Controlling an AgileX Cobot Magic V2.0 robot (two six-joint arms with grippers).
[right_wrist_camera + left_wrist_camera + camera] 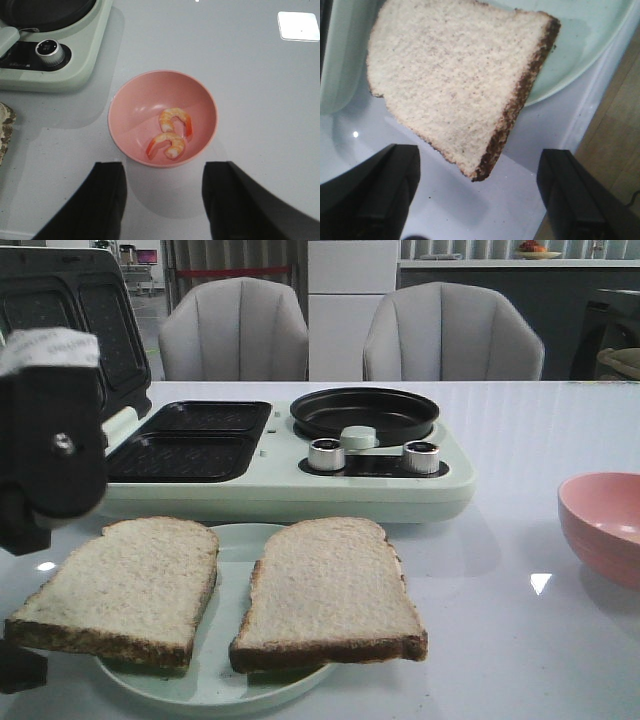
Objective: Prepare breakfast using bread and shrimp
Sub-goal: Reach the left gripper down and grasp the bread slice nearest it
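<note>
Two bread slices lie side by side on a pale green plate (240, 540): the left slice (125, 585) and the right slice (330, 590). My left arm (50, 455) hangs at the left edge, over the left slice's near corner. In the left wrist view my left gripper (480, 200) is open and empty, and the corner of the left slice (460, 85) points between its fingers. Two orange-pink shrimp, one (175, 120) and the other (167, 145), lie in a pink bowl (135, 100). My right gripper (165, 200) is open and empty just short of the bowl.
A pale green breakfast maker (290, 490) stands behind the plate, with its lid (70, 320) raised, two dark sandwich plates (190, 440), a round black pan (365, 412) and two knobs. The pink bowl (605, 525) is at the right edge. The table edge (600, 120) runs close beside the left gripper.
</note>
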